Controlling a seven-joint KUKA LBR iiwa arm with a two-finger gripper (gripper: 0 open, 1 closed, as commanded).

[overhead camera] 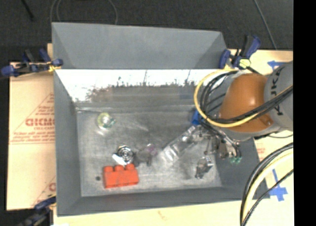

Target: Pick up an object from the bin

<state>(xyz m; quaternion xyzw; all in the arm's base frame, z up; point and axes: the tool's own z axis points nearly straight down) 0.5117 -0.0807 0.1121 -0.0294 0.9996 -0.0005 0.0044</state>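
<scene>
My gripper (202,166) hangs low over the bin's right part, close to the floor near the front right corner. Just left of it lies a clear, crumpled plastic piece (171,152), stretching up toward the wrist; I cannot tell whether the two touch. A small purple-grey bit (148,149) lies further left of that.
A red toy brick block (120,176) lies at the front left, with a small shiny metal and white thing (124,155) just behind it. A clear, greenish ball (104,121) rests at the back left. The arm with its orange cover and cables overhangs the right wall.
</scene>
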